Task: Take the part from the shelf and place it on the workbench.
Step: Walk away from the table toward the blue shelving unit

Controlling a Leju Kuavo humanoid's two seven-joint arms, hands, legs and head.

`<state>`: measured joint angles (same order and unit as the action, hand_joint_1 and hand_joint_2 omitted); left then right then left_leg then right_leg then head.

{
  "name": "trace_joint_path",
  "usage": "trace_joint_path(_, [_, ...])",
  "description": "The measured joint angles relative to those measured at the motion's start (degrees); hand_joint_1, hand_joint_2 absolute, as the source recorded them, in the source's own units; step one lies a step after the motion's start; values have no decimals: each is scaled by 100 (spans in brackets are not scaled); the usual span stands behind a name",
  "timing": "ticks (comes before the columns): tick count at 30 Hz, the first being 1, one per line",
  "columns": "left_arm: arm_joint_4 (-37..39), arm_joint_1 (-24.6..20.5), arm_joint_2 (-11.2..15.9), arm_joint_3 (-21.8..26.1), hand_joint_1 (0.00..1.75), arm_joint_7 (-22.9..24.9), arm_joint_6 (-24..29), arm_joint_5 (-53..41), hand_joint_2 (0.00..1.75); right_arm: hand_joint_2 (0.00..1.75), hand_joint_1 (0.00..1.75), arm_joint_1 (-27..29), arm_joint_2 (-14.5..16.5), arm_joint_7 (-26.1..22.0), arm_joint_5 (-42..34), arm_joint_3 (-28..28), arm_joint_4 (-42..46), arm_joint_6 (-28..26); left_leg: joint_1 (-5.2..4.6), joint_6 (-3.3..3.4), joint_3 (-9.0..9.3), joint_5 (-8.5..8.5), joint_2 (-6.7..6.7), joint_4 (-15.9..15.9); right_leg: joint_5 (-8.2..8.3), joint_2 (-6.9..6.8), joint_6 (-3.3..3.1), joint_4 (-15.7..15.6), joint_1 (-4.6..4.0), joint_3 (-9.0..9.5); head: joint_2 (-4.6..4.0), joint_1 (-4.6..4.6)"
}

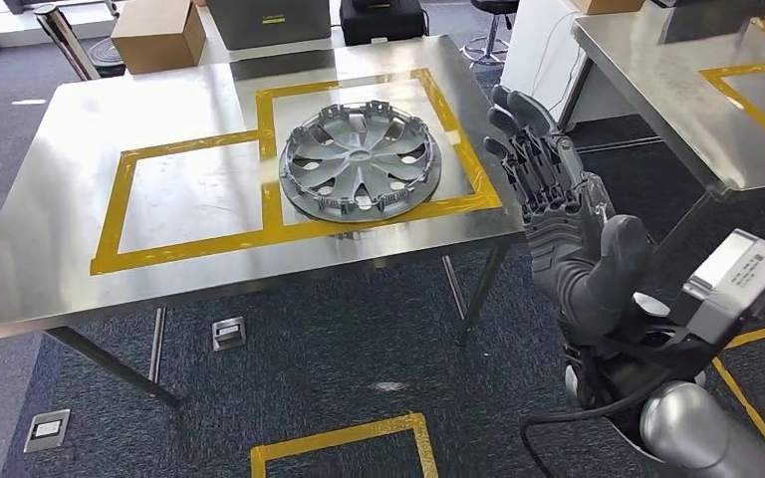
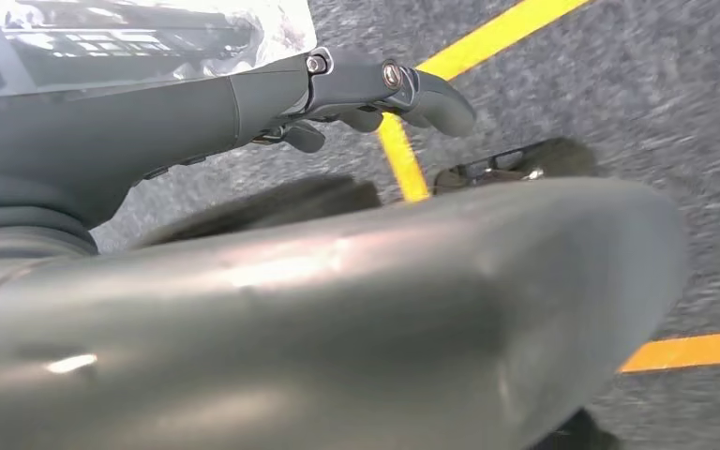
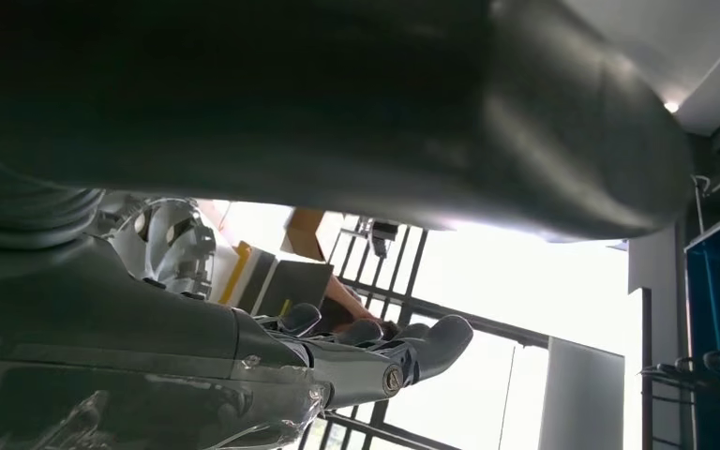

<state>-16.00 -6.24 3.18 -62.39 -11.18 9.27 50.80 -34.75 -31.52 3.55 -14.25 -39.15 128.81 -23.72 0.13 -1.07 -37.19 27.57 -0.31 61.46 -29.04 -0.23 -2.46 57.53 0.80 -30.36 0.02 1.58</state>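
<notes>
The part, a silver wheel cover (image 1: 361,161), lies flat on the steel workbench (image 1: 60,239), inside the right-hand yellow tape square (image 1: 463,139). My right hand (image 1: 558,209) is raised just off the workbench's right edge, a short way from the wheel cover, fingers (image 1: 518,129) stretched out and apart, holding nothing. The right wrist view shows those fingers (image 3: 375,361) extended with nothing in them. My left hand (image 2: 244,112) hangs over the carpeted floor, fingers (image 2: 412,89) straight and empty.
A second steel table (image 1: 677,90) with yellow tape stands to the right, across a narrow gap. Behind the workbench are a cardboard box (image 1: 159,35), a grey crate (image 1: 269,20) and a stool (image 1: 488,30). Yellow tape (image 1: 344,438) marks the floor in front.
</notes>
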Motion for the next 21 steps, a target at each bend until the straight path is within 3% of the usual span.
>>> trace_joint_path(2, [2, 4, -1, -1, 0, -1, 0, 10, 0, 0, 0, 7, 1, -3, -1, -1, 1, -1, 15, -35, -155, 578, 4, 683, 111, -17, -41, 11, -19, -141, 0, -54])
trace_joint_path(3, [2, 2, -2, -1, 0, -1, 0, 12, 0, 0, 0, 13, 1, -3, -1, -2, 1, -1, 18, -40, -199, 748, 4, 1017, 166, -24, -48, 22, -32, -223, 0, -72])
trace_joint_path(4, [3, 1, -2, -1, 0, -1, 0, 13, 0, 0, 0, 19, 1, -3, -2, -4, 1, 1, 18, -34, -181, 780, 4, 1220, 219, -30, -50, 37, -45, -309, 0, -84])
trace_joint_path(5, [3, 0, -3, -1, 0, -1, 0, 14, 0, 0, 0, 25, 1, -3, -2, -5, 1, 2, 14, -17, -78, 687, 4, 1246, 271, -33, -49, 56, -57, -396, 0, -91])
trace_joint_path(6, [3, -1, -3, -1, 0, -1, 0, 14, 0, 0, 0, 30, 1, -3, -2, -5, 1, 2, 7, 12, 118, 519, 3, 1077, 319, -35, -45, 76, -69, -478, 0, -96])
trace_joint_path(8, [4, -9, 2, -1, 0, -1, 2, 15, 0, 0, 0, 31, 1, -3, -1, -1, 3, 1, -29, 108, 683, 309, 5, 340, 408, -38, -25, 106, -88, -593, 0, -102])
trace_joint_path(9, [5, -22, 6, -1, 0, -3, 4, 15, 0, 0, 0, 30, 0, -4, -1, 2, 4, 1, -49, 145, 934, 324, 7, -49, 452, -43, -2, 111, -92, -625, 0, -102])
trace_joint_path(11, [7, -45, 12, -1, 0, -7, 10, 15, 0, 0, 0, 28, 0, -8, -1, 7, 7, 2, -91, 194, 1154, 412, 8, -479, 551, -58, 64, 94, -78, -655, 0, -101])
trace_joint_path(13, [8, -42, 8, -1, 0, -8, 15, 16, 0, 0, 0, 30, -2, -13, -2, 10, 8, 2, -96, 234, 1096, 315, 16, -568, 610, -59, 135, 70, -57, -676, 0, -107])
trace_joint_path(14, [8, -37, 5, -1, 0, -7, 21, 16, 0, 0, 0, 33, -4, -14, -2, 11, 8, 2, -86, 266, 1046, 244, 25, -595, 519, -46, 167, 122, -52, -706, 0, -106])
trace_joint_path(16, [9, -39, -2, -1, 0, -5, 32, 17, 0, 0, 0, 41, -11, -15, -2, 14, 8, 1, -62, 314, 912, 102, 42, -628, 25, -19, 218, 535, -38, -832, 0, -86])
trace_joint_path(18, [9, -43, -11, -1, 0, -3, 32, 17, 0, 0, 0, 55, -16, -14, -2, 15, 8, 1, -63, 331, 751, -23, 44, -615, -476, -15, 265, 1233, -19, -956, 0, -56])
trace_joint_path(19, [10, -43, -14, -1, 0, -3, 33, 21, 0, 0, 0, 62, -18, -14, -2, 13, 8, 1, -63, 325, 670, -86, 46, -599, -529, -15, 286, 1503, -10, -965, 0, -47])
trace_joint_path(21, [10, -44, -16, -1, 0, -5, 34, 33, 0, 0, 0, 67, -19, -14, -2, 10, 8, 1, -62, 304, 491, -194, 50, -539, -264, -16, 309, 1580, 6, -786, 0, -31])
